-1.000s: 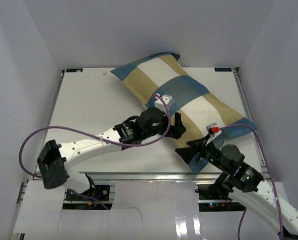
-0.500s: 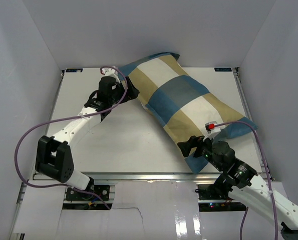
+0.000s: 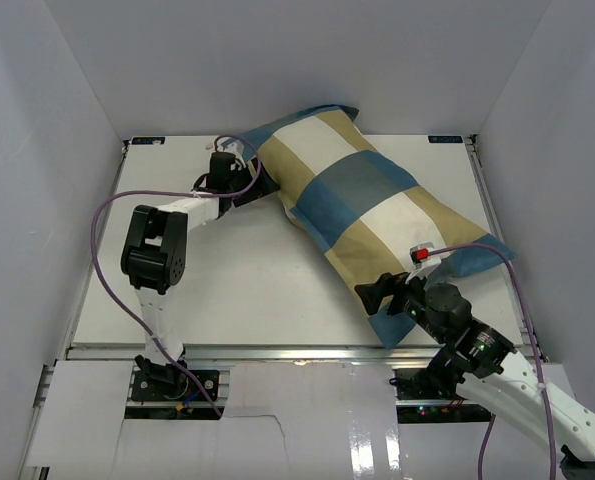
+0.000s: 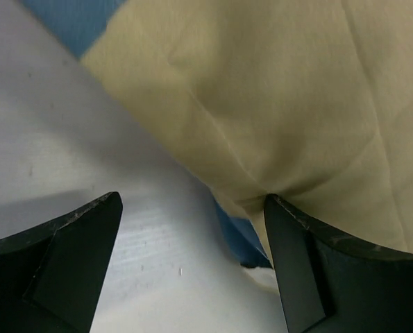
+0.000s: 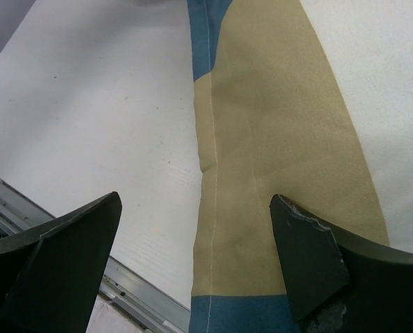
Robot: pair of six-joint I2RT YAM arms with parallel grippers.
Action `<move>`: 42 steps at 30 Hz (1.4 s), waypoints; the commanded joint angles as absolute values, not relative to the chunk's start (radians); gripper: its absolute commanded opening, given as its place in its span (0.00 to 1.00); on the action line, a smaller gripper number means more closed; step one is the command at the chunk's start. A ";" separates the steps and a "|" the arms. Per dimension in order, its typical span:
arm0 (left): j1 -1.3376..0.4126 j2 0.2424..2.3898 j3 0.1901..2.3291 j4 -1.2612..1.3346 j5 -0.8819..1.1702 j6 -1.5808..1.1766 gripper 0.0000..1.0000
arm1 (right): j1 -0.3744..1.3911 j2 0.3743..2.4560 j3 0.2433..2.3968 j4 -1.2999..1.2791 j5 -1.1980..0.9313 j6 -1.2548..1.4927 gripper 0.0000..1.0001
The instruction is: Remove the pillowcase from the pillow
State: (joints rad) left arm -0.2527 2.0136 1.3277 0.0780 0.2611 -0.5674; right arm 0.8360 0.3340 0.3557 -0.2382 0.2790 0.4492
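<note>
Matt woven cloth pillowcase (image 3: 367, 205) on smooth, perhaps laminate table (image 3: 237, 270).

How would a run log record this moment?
pillowcase: not yet off | left fingers: open, at its far corner | right fingers: open, over its near end

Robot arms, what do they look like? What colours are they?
The left arm and right arm are white with chunky black joints. A purple cable loops along each. The left claw and right claw have dark wedge-shaped fingers. A small red mark sits by the right wrist.
</note>
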 commanded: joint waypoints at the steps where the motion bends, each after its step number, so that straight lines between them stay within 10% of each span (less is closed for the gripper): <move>1: -0.249 2.052 1.437 0.164 0.285 -0.558 0.93 | 0.836 0.333 0.342 -0.178 0.236 0.420 0.93; 7: -0.245 2.158 1.497 0.268 0.345 -0.635 0.77 | 0.836 0.356 0.285 -0.097 0.176 0.425 0.94; 15: -0.244 2.119 1.485 0.276 0.313 -0.693 0.00 | 0.836 0.411 0.285 -0.064 0.149 0.428 0.94; 27: -0.244 1.727 1.125 0.340 0.247 -0.703 0.00 | 0.836 0.367 0.255 -0.089 0.178 0.460 0.95; 29: -0.238 1.753 1.152 0.339 0.297 -0.687 0.33 | 0.836 0.379 0.267 -0.095 0.193 0.451 0.95; 31: -0.223 1.802 1.210 0.328 0.395 -0.722 0.93 | 0.836 0.388 0.297 -0.124 0.207 0.446 0.95; 32: -0.203 1.850 1.225 0.330 0.428 -0.741 0.98 | 0.836 0.385 0.304 -0.130 0.201 0.445 0.95; 42: -0.115 2.017 1.203 0.722 0.595 -0.888 0.89 | 0.836 0.316 0.322 -0.144 0.156 0.405 0.95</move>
State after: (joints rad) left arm -0.1349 2.0155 1.2057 0.5385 0.5076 -0.8154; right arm 0.8360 0.3271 0.2691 -0.1390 0.1562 0.4362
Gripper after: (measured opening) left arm 0.894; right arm 0.948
